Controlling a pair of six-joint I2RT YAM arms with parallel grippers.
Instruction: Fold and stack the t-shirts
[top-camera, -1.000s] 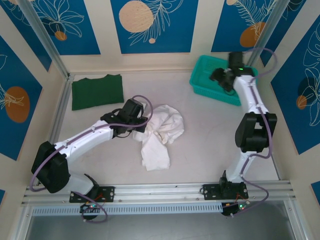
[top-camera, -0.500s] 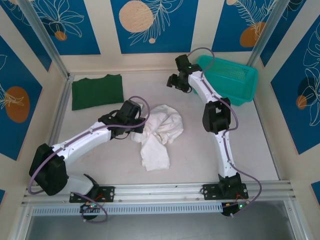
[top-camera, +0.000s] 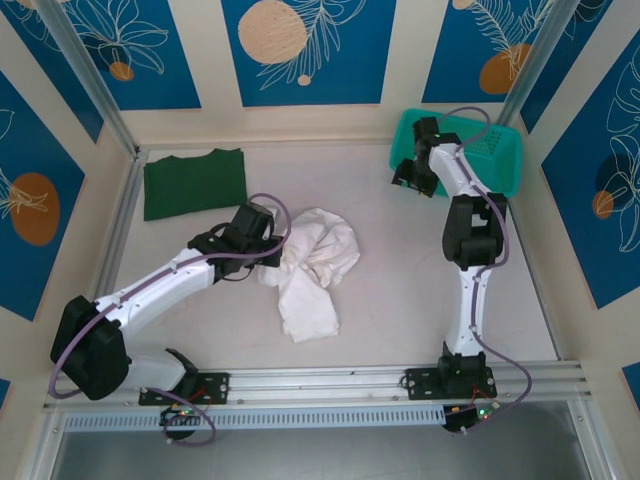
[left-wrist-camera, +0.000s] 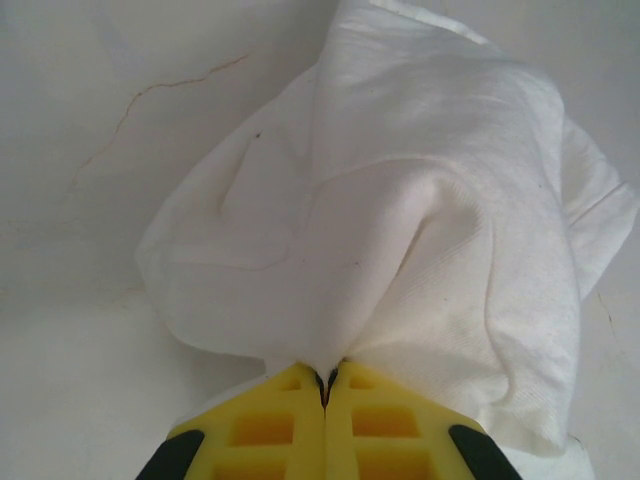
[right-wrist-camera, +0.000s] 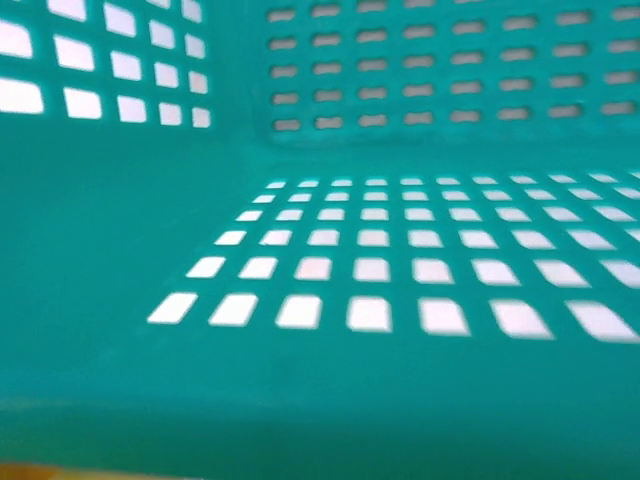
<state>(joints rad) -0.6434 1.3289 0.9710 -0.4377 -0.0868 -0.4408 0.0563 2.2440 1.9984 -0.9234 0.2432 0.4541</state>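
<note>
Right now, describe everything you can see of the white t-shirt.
The white t-shirt is soft, thin cloth, unfolded and crumpled in a loose heap near the middle of the table, one part trailing toward the near edge. The left hand is shut on a pinch of its left edge, and the fabric fans out in folds from the yellow fingers. It lies apart from the folded dark green t-shirt and the teal basket.
</note>
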